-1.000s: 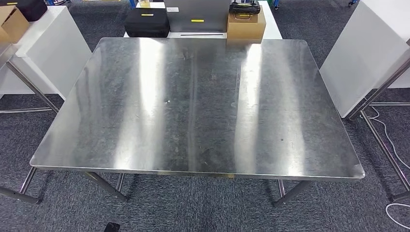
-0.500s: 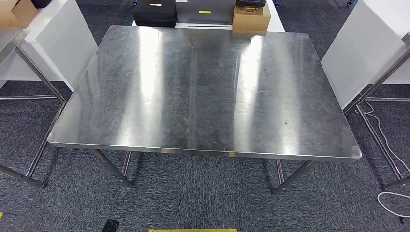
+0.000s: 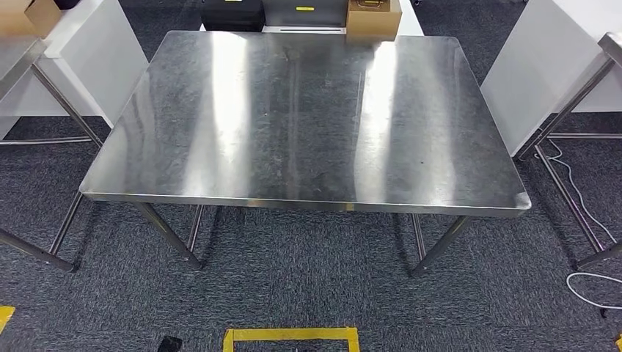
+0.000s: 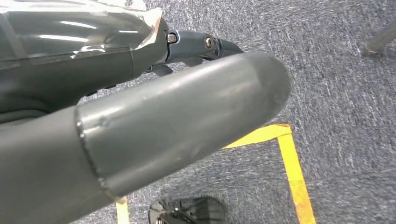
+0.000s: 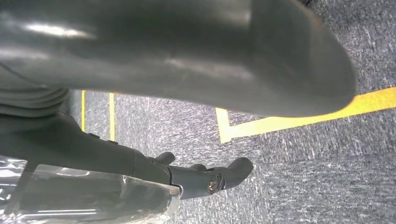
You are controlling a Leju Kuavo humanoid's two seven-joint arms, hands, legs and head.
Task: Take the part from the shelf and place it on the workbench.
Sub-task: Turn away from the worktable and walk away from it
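Workbench (image 3: 308,125) bare ahead; no part or shelf in sight.
I read both arms as hanging at my sides, since each wrist camera looks down at carpet and yellow floor tape (image 3: 291,336). One left hand (image 4: 154,126), one right hand (image 5: 187,60): neither holds anything I can see, though whether their fingers are open I cannot tell.

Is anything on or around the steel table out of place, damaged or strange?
Nothing stands out. The steel workbench stands level, its top only scuffed and reflecting light; a white cable lies loose on the carpet beside it.
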